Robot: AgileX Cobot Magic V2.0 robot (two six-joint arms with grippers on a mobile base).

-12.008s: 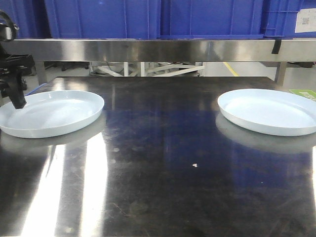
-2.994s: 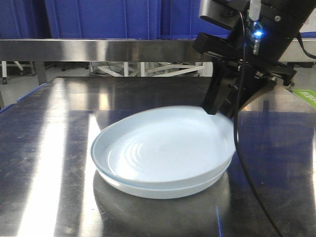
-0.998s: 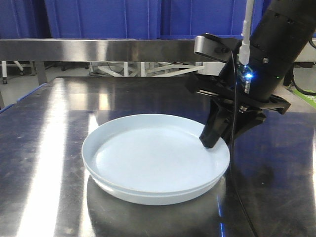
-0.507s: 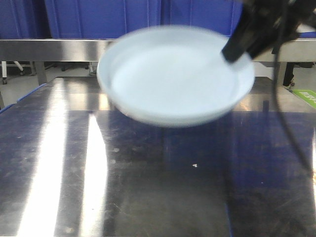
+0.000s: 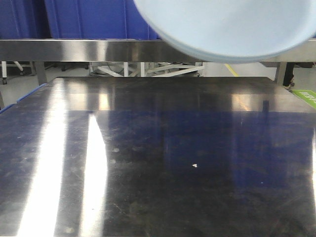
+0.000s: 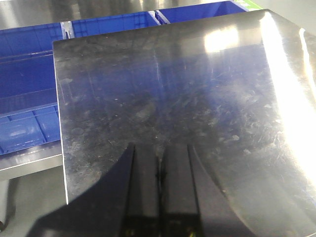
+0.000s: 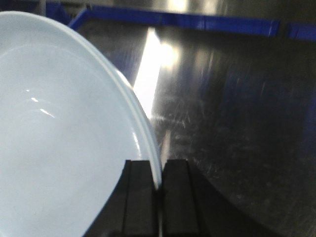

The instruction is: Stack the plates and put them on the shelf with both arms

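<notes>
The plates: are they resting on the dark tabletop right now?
No, the plates are held up in the air above the tabletop, their rim pinched in the right gripper.

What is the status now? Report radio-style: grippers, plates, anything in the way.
Left gripper shut, empty. Right gripper shut on plates, stacked, airborne before the shelf rail. Blue crates line the shelf.

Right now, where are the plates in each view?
Exterior front: plates at top right, cropped by the top edge, overlapping the shelf rail.
Left wrist: not in view.
Right wrist: they fill the left side, rim pinched in the right gripper at bottom centre.
Shared landmark: the dark steel tabletop, seen in all three views.
</notes>
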